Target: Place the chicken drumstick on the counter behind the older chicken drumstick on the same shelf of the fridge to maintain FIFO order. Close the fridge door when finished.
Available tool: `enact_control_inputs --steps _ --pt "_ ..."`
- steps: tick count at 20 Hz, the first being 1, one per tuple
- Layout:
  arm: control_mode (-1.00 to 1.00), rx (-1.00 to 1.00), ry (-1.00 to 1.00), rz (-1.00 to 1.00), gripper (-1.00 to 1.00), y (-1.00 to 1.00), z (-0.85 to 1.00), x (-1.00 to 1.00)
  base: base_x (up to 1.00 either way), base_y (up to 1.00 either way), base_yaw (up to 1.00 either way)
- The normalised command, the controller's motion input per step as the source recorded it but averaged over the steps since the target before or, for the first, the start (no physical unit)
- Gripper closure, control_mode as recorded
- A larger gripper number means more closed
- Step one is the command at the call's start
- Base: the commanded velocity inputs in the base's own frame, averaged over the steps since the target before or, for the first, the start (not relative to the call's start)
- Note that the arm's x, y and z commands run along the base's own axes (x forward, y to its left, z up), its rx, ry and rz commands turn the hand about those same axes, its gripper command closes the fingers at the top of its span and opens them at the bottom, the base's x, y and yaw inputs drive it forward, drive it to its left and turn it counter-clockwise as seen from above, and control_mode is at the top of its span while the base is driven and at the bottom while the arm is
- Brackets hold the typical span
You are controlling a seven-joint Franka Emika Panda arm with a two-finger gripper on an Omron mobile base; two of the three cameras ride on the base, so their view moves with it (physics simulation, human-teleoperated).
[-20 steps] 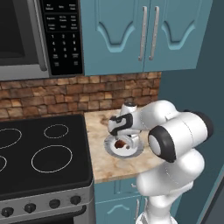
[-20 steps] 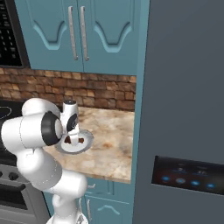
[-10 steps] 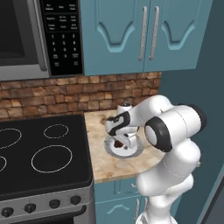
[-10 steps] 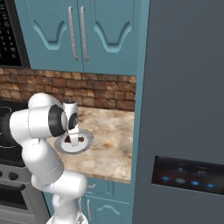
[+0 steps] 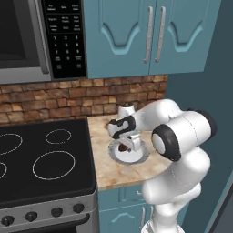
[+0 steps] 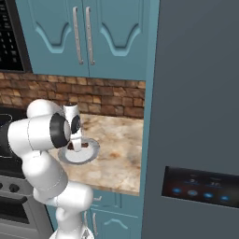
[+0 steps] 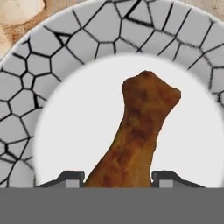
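Gripper [image 7: 117, 178] just above the plate [image 7: 52, 144], fingertips [image 7: 72, 178] pressed against both sides of the chicken drumstick [image 7: 140, 131], so it's clamped on it. Drumstick is held just above the plate's white centre, thin end pointing away. Plate sits on the bench [image 5: 116, 170], right of the stovetop [image 5: 43, 159]. Fridge [image 6: 196, 116] beyond, doors closed.

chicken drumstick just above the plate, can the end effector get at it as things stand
Probably yes: the end effector is just above the plate, its fingertips either side of the chicken drumstick, nothing between.
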Motion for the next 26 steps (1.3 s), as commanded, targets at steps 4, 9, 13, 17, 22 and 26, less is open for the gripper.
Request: enact_control_inputs --steps 4,9,13,17,22,26 --pt "-1.0 0.0 -0.26 0.0 1.0 -0.07 0.95 -0.98 0.0 0.0 0.0" --pt "-1.0 0.0 -0.19 0.0 1.0 -0.08 1.0 -1.0 0.0 0.0 0.0" --pt "-1.0 0.0 -0.19 0.0 1.0 -0.11 1.0 -1.0 0.0 0.0 0.0" --pt "-1.0 0.0 -0.15 0.0 1.0 -0.21 1.0 -1.0 0.0 0.0 0.0" --pt "-1.0 0.0 -0.13 0.0 1.0 -0.47 0.87 -0.9 0.0 0.0 0.0" --pt "-1.0 0.0 -0.05 0.0 1.0 -0.5 0.43 -0.5 0.0 0.0 0.0"
